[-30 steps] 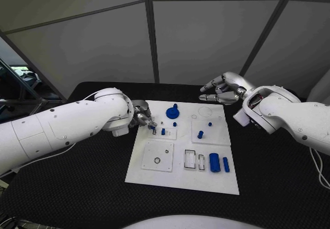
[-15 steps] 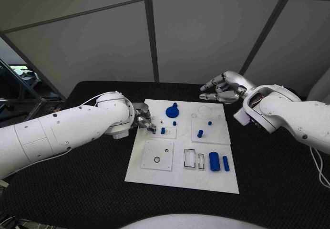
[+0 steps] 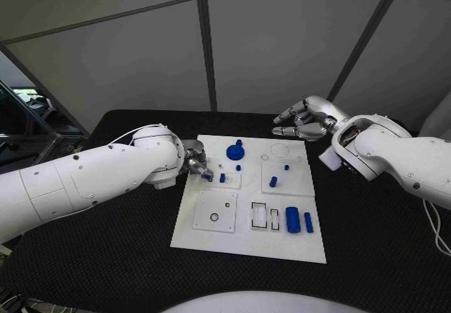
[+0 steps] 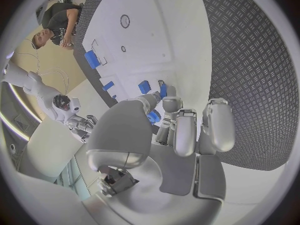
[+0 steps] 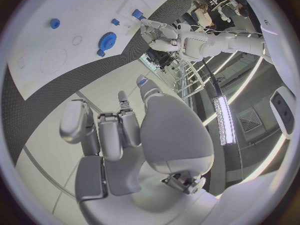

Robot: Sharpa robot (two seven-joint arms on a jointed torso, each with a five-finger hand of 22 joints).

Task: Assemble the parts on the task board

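The white task board point(image 3: 249, 244) lies mid-table. My left hand point(image 3: 195, 161) is at the board's left edge and pinches a small blue part point(image 4: 154, 116) between thumb and fingertip, just above the board beside a standing blue peg point(image 3: 223, 177). A blue gear point(image 3: 235, 154) sits at the board's far side, and a blue cylinder point(image 3: 293, 222) and blue bar point(image 3: 308, 223) lie near the right edge. My right hand point(image 3: 305, 124) hovers beyond the far right corner of the board with its fingers loosely bent and nothing in them; the right wrist view shows the gear point(image 5: 107, 39) ahead of it.
Another blue peg point(image 3: 274, 184) and a small blue stud point(image 3: 285, 169) stand on the board's right plate. Rectangular slots point(image 3: 259, 216) and a round hole point(image 3: 215, 218) lie in the near half. Black table point(image 3: 113, 261) surrounds the board.
My left arm has settled slightly lower and closer, with its hand staying at the same spot on the board's left edge. The right hand has not moved.
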